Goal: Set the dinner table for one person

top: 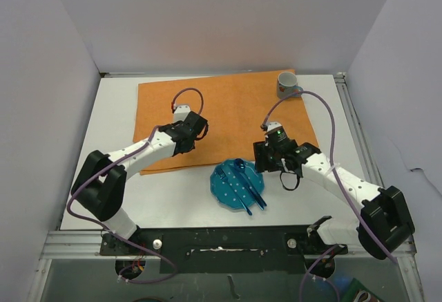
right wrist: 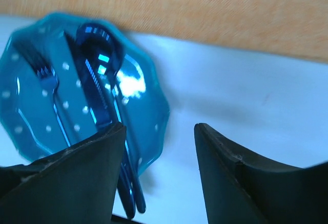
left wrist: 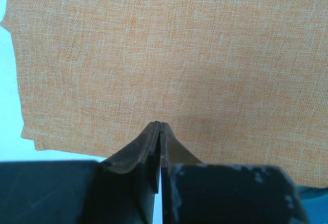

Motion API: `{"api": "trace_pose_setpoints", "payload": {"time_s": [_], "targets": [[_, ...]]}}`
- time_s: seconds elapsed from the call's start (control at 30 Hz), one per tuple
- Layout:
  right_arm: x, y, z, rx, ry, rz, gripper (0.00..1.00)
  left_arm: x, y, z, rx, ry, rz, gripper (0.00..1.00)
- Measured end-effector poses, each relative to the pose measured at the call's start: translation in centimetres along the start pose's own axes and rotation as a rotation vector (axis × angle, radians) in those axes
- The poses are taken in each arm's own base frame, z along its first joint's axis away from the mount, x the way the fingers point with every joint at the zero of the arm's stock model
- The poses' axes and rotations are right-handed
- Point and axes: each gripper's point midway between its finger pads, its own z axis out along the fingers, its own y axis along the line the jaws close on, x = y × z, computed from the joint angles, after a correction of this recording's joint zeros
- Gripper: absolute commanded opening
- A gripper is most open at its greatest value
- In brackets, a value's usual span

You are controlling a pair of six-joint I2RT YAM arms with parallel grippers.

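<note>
The dinner table (top: 173,198) is a white top with an orange cloth (top: 228,108) spread across its far half. A blue dotted plate (top: 219,186) sits just in front of the cloth and carries a blue fork (right wrist: 43,75), knife (right wrist: 97,85) and spoon (right wrist: 97,39). My right gripper (top: 262,155) hovers at the plate's right edge. In the right wrist view it (right wrist: 160,127) is open and empty, with its left finger over the plate's rim (right wrist: 154,106). My left gripper (top: 199,128) is over the cloth's near left part. Seen from the left wrist, it (left wrist: 160,124) is shut on nothing above the cloth (left wrist: 169,55).
A grey mug (top: 286,83) stands at the cloth's far right corner. White walls close in the table on the left, back and right. A metal rail with both arm bases (top: 221,236) runs along the near edge.
</note>
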Motion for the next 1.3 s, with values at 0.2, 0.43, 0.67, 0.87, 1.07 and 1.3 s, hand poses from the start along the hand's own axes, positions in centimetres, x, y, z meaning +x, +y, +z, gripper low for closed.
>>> {"api": "trace_pose_setpoints", "payload": {"time_s": [0.2, 0.43, 0.67, 0.87, 1.07, 1.3], "targets": [[4.4, 2.8, 0.1, -0.162, 0.132, -0.050, 0.57, 0.2, -0.2, -0.1, 0.017, 0.013, 0.016, 0.03], [5.6, 4.7, -0.7, -0.254, 0.164, -0.079, 0.57, 0.0, -0.5, -0.1, 0.020, 0.014, 0.018, 0.03], [6.9, 4.8, -0.5, -0.263, 0.198, -0.082, 0.57, 0.5, -0.8, 0.6, 0.008, 0.035, 0.035, 0.03], [7.6, 4.9, 0.6, -0.261, 0.228, -0.079, 0.57, 0.5, -0.8, 0.6, 0.009, 0.035, 0.035, 0.03], [8.5, 5.6, 2.4, -0.267, 0.283, -0.089, 0.57, 0.6, -0.8, 0.6, 0.008, 0.036, 0.035, 0.03], [7.6, 7.5, 3.4, -0.301, 0.263, -0.125, 0.43, 0.5, -0.8, 0.6, 0.008, 0.036, 0.035, 0.03]]}}
